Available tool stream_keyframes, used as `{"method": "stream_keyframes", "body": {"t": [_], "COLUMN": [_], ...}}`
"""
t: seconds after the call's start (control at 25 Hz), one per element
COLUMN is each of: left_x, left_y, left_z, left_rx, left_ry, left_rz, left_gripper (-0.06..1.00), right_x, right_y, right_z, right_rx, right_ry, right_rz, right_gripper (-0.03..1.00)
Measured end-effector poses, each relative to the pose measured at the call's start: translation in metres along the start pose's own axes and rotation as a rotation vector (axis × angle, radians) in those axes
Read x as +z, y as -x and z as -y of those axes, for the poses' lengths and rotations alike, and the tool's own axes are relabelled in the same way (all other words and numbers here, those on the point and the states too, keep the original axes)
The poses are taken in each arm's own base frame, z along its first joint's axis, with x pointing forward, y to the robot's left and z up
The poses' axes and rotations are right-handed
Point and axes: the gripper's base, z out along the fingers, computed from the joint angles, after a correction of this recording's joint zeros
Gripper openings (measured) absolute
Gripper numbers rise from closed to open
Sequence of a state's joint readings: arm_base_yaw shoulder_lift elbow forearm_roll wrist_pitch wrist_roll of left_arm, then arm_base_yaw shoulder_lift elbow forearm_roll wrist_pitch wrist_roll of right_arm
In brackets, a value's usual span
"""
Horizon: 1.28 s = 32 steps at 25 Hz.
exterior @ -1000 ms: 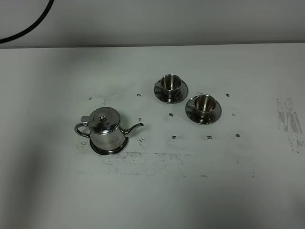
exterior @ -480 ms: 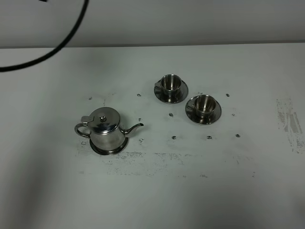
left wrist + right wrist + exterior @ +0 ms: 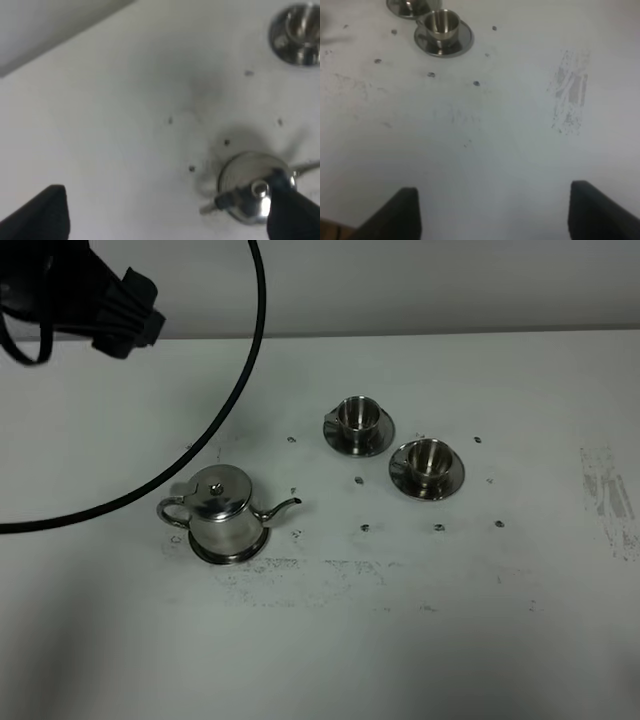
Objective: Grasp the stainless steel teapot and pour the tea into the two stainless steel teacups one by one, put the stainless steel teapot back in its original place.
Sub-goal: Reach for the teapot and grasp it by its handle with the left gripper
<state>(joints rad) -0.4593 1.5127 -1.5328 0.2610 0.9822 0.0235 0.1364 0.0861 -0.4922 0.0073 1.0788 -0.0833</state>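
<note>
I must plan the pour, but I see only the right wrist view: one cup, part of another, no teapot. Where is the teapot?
Observer: In the high view the teapot stands upright on its coaster, to the left of the cups.
Operator: Where does its spout point?
Observer: The spout points right in the high view, toward the cups.
Operator: Is the left gripper on it?
Observer: No. The left gripper is open and empty, up above the teapot and not touching it.
</note>
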Motion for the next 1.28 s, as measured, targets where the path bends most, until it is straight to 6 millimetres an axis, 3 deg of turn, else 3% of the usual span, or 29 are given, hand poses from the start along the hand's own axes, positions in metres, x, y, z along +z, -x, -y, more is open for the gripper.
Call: {"method": "stream_keyframes", "body": {"t": [0.28, 0.68, 1.0, 1.28], "left_x": [0.056, 0.097, 0.115, 0.145], "left_y": [-0.044, -0.087, -0.101, -0.101], "left_z": [0.02, 0.0, -0.004, 0.003], "left_rx": [-0.025, -0.105, -0.164, -0.16], "left_ry": [-0.034, 0.029, 0.028, -0.001], "left_rz": [-0.002, -0.038, -0.054, -0.051], "left_gripper": [0.76, 0.76, 0.65, 0.57], "right_x": [0.0, 0.0, 0.0, 0.0], "right_y": [0.0, 0.0, 0.0, 0.0], "right_z": [0.0, 0.0, 0.0, 0.0], "right_rx": [0.0, 0.0, 0.0, 0.0], "right_ry": [0.0, 0.0, 0.0, 0.0], "right_rz": [0.001, 0.001, 0.001, 0.001], "right_gripper": [0.59, 0.59, 0.59, 0.59]}}
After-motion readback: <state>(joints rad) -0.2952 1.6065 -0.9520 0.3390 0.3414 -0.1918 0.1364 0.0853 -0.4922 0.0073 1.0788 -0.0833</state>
